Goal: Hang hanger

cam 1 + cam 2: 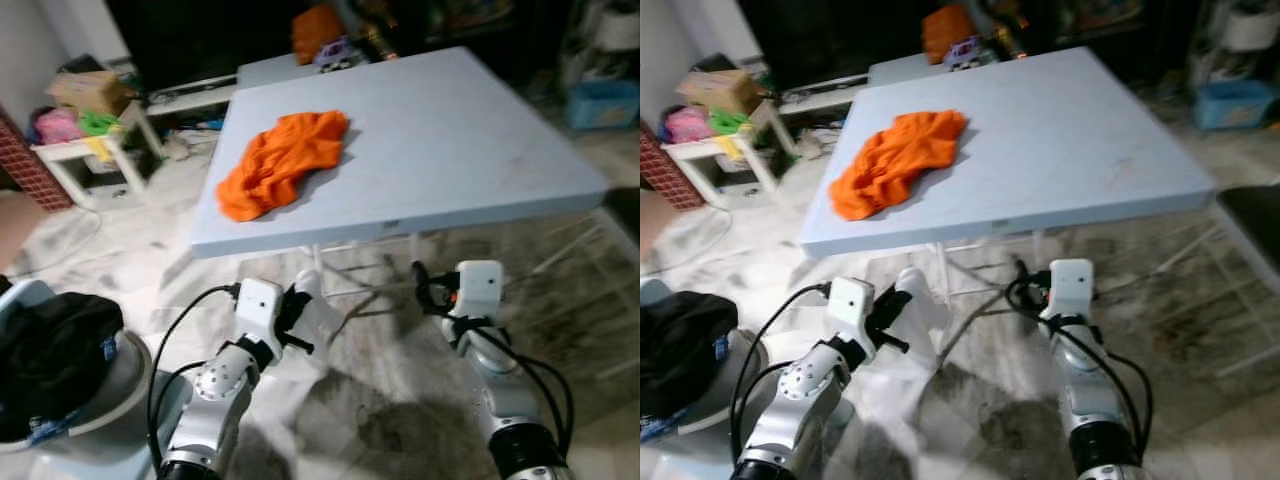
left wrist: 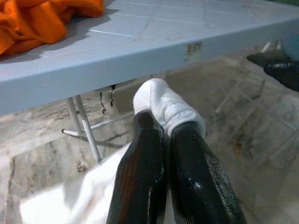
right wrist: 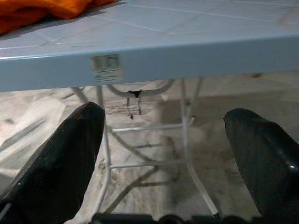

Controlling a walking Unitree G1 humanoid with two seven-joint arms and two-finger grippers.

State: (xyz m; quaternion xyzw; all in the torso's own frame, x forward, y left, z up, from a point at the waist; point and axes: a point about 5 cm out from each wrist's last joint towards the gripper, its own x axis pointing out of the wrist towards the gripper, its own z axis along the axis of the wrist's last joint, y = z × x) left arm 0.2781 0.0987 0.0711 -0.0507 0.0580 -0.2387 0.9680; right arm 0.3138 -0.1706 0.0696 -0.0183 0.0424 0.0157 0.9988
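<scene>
Grippers below table edge

Left gripper (image 1: 303, 300) clenched on white cloth (image 2: 170, 105), just below near edge of table (image 1: 480, 140). Right gripper (image 3: 163, 154) spread, unladen, below same edge. Orange garment (image 1: 285, 160) heaped on tabletop. Hanger not discernible.

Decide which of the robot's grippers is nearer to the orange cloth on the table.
Left. The left gripper, shut on a white cloth, sits below the table edge under the orange cloth; the right gripper is open, further along that edge.
</scene>
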